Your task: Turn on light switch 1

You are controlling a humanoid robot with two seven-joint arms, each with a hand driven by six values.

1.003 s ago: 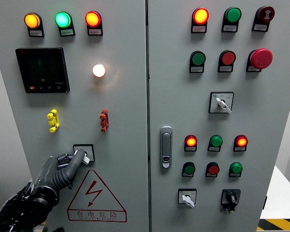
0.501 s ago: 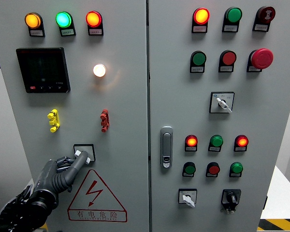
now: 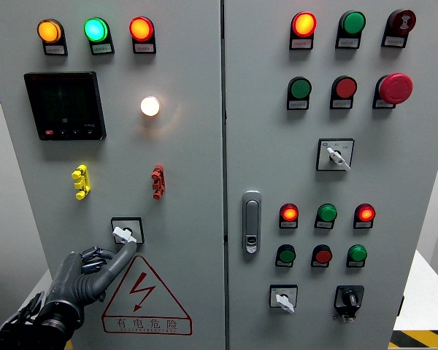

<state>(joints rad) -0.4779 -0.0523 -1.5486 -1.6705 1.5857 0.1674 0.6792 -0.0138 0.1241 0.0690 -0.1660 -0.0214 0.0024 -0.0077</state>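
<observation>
- Left robot hand (image 3: pixel 95 266) comes in at lower left; index finger (image 3: pixel 120 257) stretched up and right, other fingers curled in, gripping nothing.
- Fingertip sits just under the rotary switch (image 3: pixel 125 232) on the left cabinet door (image 3: pixel 190 168); touching or just short, cannot tell.
- Switch is in a small black-framed square low on the left door, above the red warning triangle (image 3: pixel 142 295); its white knob points up-left.
- Round lamp (image 3: pixel 150 106) on the left door is lit warm white, right of the black display (image 3: pixel 64 106).
- Yellow toggle (image 3: pixel 79 181) and red toggle (image 3: pixel 157 181) sit between lamp and switch.
- Top row of the left door: orange, green and orange-red indicator lights (image 3: pixel 95 30), all lit.
- Right robot hand out of frame.
</observation>
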